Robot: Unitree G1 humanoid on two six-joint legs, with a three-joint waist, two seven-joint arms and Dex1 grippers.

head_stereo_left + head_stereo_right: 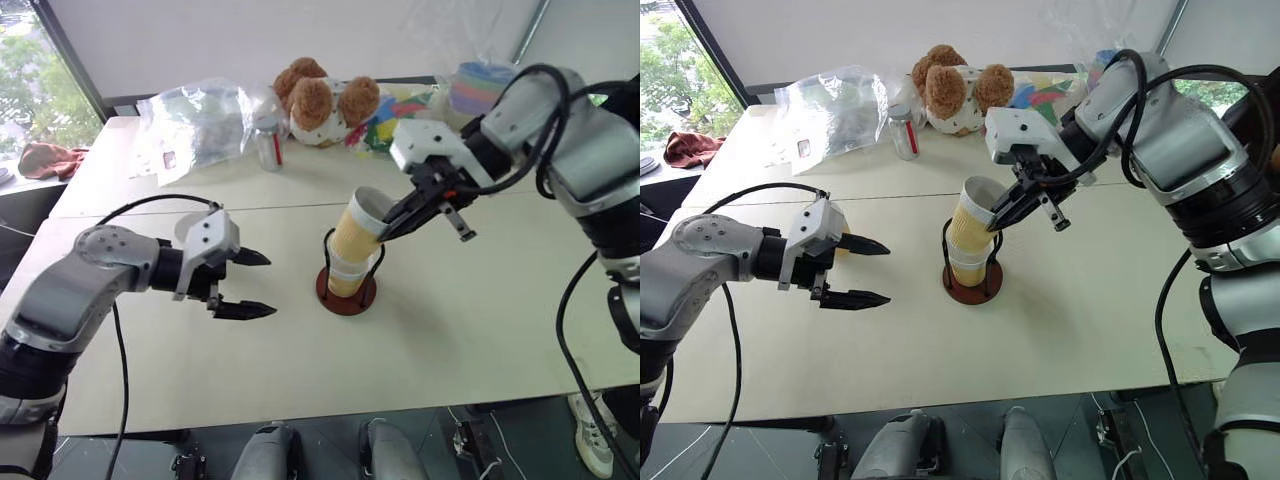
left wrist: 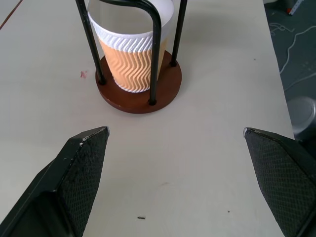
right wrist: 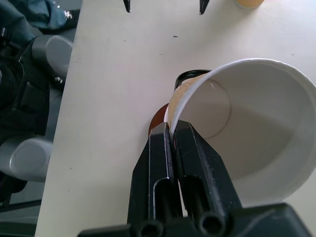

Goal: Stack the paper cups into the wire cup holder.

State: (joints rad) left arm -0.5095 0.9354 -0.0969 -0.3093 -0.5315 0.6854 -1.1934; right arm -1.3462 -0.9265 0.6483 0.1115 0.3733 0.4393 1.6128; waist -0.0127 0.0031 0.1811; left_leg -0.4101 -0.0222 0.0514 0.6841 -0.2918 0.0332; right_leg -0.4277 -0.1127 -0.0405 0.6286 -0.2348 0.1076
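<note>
right end effector (image 1: pixel 392 226) pinches a tilted paper cup (image 1: pixel 356 230) over the wire cup holder (image 1: pixel 346 287); left end effector (image 1: pixel 256 284) wide, teddy bear (image 1: pixel 325 100) behind.

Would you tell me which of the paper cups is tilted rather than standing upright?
The tilted cup is the upper one, pinched at its rim by the right gripper; the lower cup stands upright inside the wire cup holder.

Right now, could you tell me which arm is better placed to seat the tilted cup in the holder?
Right: its claw pinches the tilted paper cup over the wire cup holder; the left claw hangs open, empty.
</note>
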